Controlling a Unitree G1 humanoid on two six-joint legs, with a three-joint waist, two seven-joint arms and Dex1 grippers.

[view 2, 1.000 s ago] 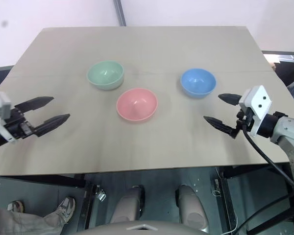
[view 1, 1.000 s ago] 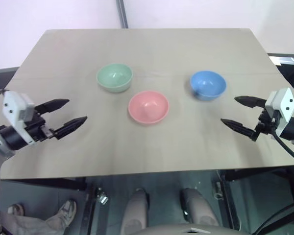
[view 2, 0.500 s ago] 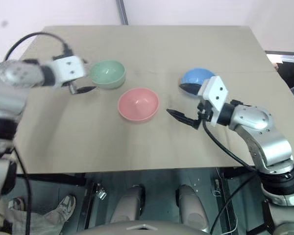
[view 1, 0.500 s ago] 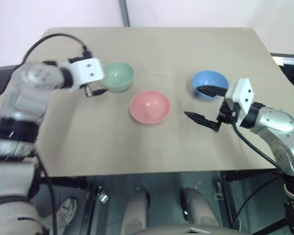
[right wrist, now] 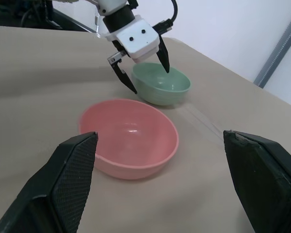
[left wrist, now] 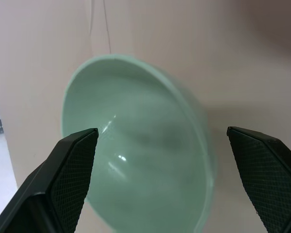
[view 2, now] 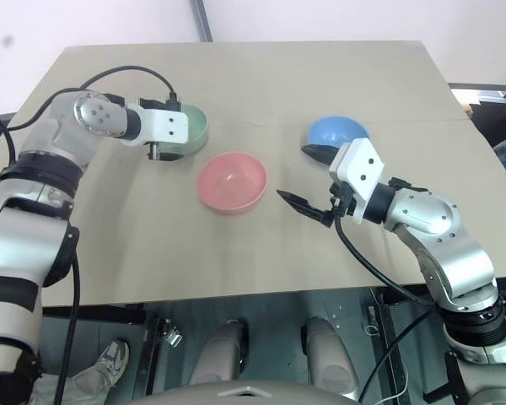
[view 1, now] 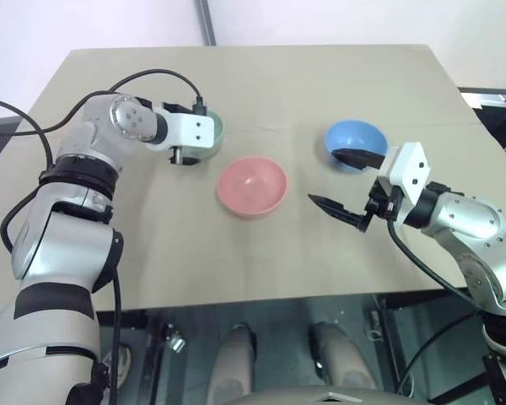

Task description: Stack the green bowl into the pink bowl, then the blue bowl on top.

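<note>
Your left gripper point(right wrist: 138, 60) has its jaws spread wide and holds nothing; a second ago it hung off the bench's left edge, and now it sits over the green bowl point(left wrist: 136, 145), one finger on either side of the rim, not yet touching as far as you can tell. Your right gripper point(view 1: 347, 184) is also released and empty; it has swung in from the right edge and waits between the pink bowl point(view 1: 251, 186) and the blue bowl point(view 1: 354, 139), just in front of the blue one. All three bowls rest apart mid-bench point(view 1: 261, 84). You are lined up for the first pick: lower and close on the green bowl.
</note>
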